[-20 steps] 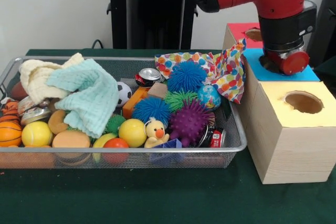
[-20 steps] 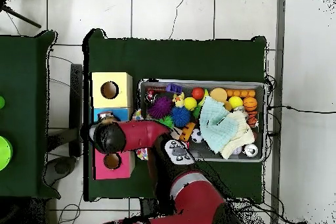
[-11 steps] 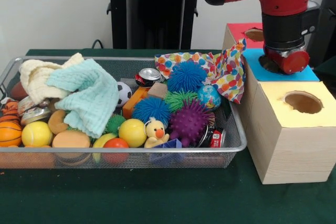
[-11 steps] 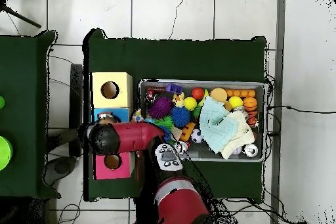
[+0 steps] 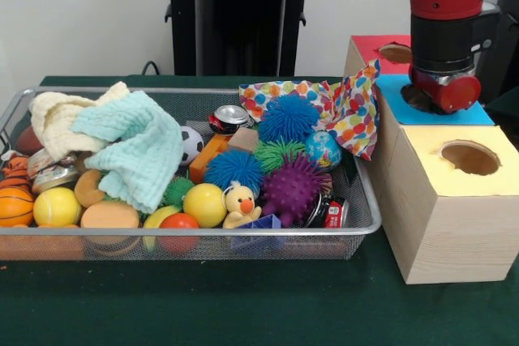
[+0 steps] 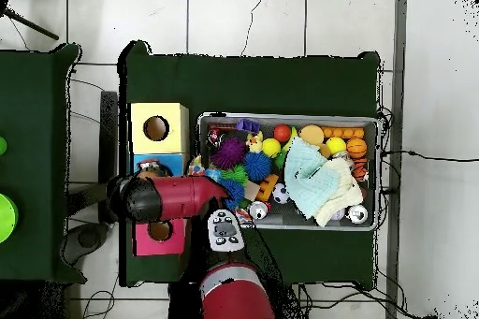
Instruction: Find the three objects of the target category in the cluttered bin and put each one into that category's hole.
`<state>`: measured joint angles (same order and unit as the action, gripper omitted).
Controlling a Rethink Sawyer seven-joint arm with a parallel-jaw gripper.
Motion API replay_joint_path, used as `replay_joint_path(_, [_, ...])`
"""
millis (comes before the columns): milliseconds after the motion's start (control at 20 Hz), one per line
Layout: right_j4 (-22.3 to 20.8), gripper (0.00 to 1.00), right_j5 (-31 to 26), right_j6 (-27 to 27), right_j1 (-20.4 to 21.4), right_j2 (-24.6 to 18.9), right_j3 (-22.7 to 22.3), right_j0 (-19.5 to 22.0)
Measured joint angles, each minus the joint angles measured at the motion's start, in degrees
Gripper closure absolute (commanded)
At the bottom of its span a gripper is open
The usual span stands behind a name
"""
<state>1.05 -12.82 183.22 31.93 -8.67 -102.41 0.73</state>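
So right now the arm's claw sits low over the blue box, the middle 1 of 3 wooden boxes standing in a row just beside the end of the wire bin. The wrist covers the blue box's hole, and the fingers are hidden, so there's no telling whether the claw is open, closed or carrying anything.

The relation that matters: everything left to pick lies back in the bin, off to the side of the claw, across the polka-dot cloth draped over the bin's box-side rim. The nearest candidates are the spiky balls bunched in that end of the bin: a blue spiky ball near the cloth, a second blue one and a purple spiky ball nearer the front rim. They're round, so no long axis to line up with.

Best guess, the next reach is a short sideways hop over that rim.
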Motion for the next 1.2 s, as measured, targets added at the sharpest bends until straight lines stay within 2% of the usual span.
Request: replay_joint_path(1200, [2.0, 0.00, -0.1, 0.0, 0.0, 1.9, 0.1, -1.7])
